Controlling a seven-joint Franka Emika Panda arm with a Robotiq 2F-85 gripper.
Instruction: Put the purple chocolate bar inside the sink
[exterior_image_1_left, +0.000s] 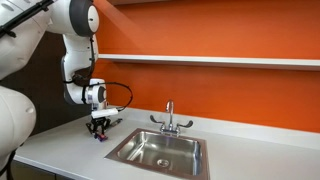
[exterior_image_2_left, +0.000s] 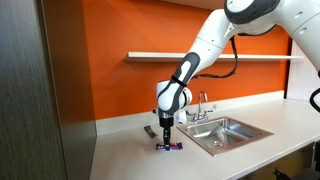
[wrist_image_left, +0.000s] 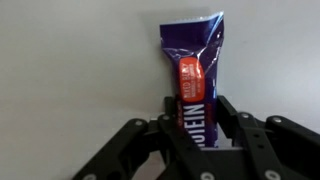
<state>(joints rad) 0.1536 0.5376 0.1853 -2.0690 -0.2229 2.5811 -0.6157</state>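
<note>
Purple protein bar (wrist_image_left: 195, 65): flat on the tabletop (exterior_image_1_left: 70, 150), left of the sink (exterior_image_1_left: 150, 147) in an exterior view; its middle lies between the claw's fingers.
Claw (wrist_image_left: 198, 125): lowered straight onto the bar, fingers (wrist_image_left: 176, 120) drawing in toward both long edges, not yet gripping it.
Nearby: a slim dark bar (exterior_image_2_left: 149, 130) just beside the claw, apart from it.
Sink: near the bar, faucet (exterior_image_1_left: 170, 118) at its rear.
Room: pale tabletop, orange wall (exterior_image_1_left: 220, 30), a shelf (exterior_image_1_left: 220, 61) above.
</note>
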